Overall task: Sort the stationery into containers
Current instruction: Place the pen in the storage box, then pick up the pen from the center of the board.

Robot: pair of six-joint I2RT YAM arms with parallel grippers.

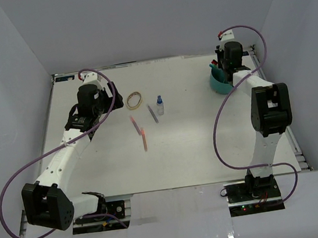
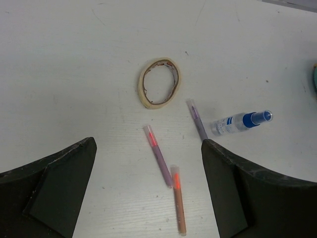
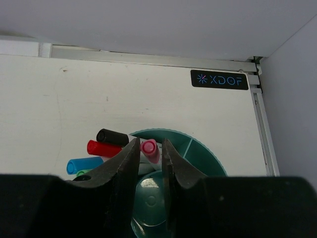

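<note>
The teal organiser (image 1: 219, 84) stands at the far right. My right gripper (image 3: 151, 143) is over it, jaws opening around a pink-capped pen (image 3: 149, 148) that stands in a compartment of the organiser (image 3: 198, 154). Black (image 3: 111, 136), red (image 3: 101, 148), blue (image 3: 84, 164) and green-capped pens lean out of it on the left. My left gripper (image 2: 148, 193) is open and empty above the table. Ahead of it lie a tan masking tape roll, a red-capped purple pen (image 2: 159, 156), an orange pen (image 2: 179, 206), a purple pen (image 2: 197, 119) and a blue-capped bottle (image 2: 240, 121).
The tape roll, bottle (image 1: 159, 104) and three loose pens (image 1: 145, 139) lie mid-table in the top view. The back rail and the right table edge (image 3: 262, 129) run close to the organiser. White walls enclose the table.
</note>
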